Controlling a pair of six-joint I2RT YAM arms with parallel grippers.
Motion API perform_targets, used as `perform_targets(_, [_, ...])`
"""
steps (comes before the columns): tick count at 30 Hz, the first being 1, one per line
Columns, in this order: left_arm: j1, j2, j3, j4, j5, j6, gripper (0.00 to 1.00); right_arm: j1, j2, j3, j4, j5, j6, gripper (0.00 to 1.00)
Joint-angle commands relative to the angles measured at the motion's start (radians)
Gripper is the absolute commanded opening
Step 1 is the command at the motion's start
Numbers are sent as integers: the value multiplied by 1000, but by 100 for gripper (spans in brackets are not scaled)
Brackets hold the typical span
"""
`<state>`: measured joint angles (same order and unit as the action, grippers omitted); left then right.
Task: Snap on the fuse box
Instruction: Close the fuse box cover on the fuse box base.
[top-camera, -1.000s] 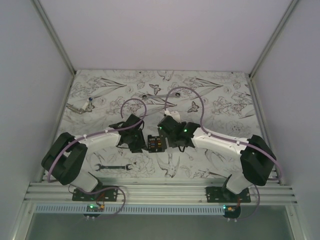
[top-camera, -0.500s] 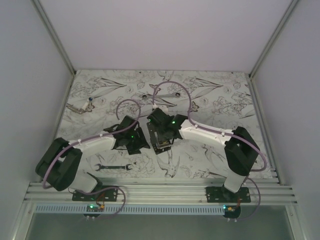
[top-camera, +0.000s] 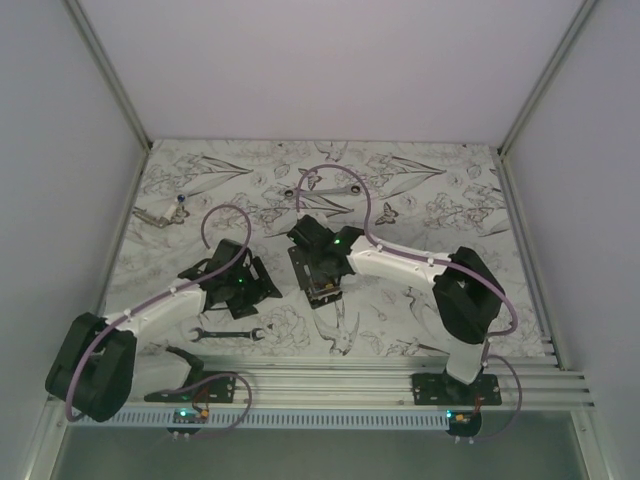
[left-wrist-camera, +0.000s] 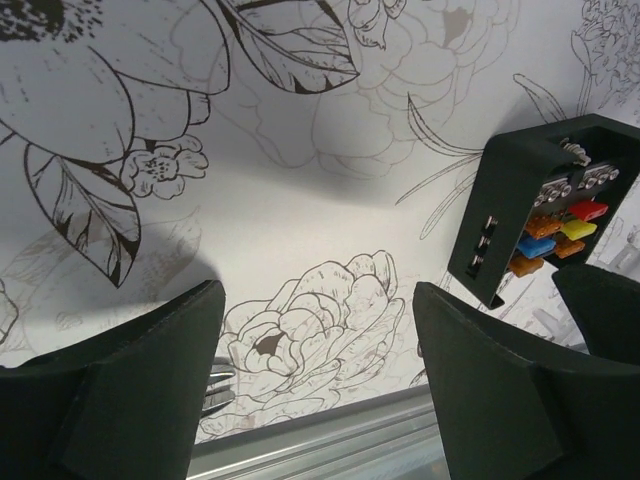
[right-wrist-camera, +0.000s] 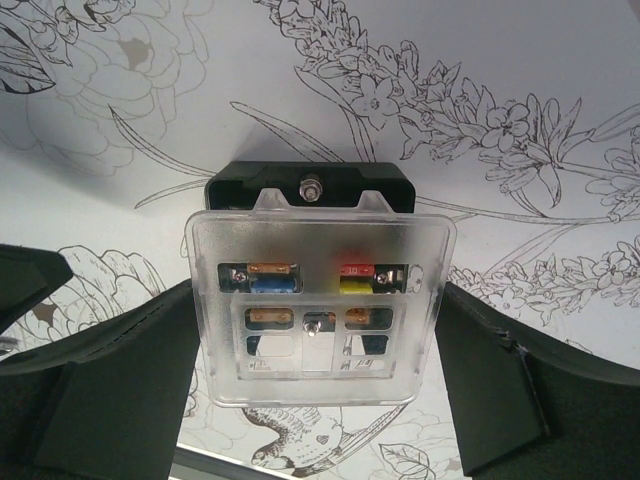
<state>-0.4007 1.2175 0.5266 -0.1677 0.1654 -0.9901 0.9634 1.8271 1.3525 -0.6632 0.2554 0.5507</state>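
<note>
Floral table (top-camera: 450, 190) — clear lid (right-wrist-camera: 318, 300) in right jaws, over fuse box (right-wrist-camera: 240, 185).

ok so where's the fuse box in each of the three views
Top external: fuse box sits mid-table at the tip of the right arm, mostly hidden.
Left wrist: fuse box is at the right edge, tilted, its open side showing.
Right wrist: fuse box is in the centre, its black body behind a clear cover.
Shared landmark: the red, yellow, blue and orange fuses show in both wrist views; they are too small to see from the top.
</note>
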Motion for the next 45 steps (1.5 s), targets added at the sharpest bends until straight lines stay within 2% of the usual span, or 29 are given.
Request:
perform_targets(1, [11, -25, -20, -74, -23, 24, 82, 4, 30, 38, -2, -6, -25, 89])
perform_targets(11, [11, -28, -17, -81, -23, 27, 86, 8, 61, 40, 14, -1, -26, 90])
perform_targets(25, [11, -22, -13, -80, -19, 28, 86, 13, 88, 27, 26, -3, -31, 94])
perform_targets(36, [11, -23, -7, -80, -10, 31, 86, 13, 57, 5, 21, -7, -31, 100])
perform_targets(45, [10, -26, 2, -80, 13, 30, 86, 14, 28, -1, 22, -8, -39, 100])
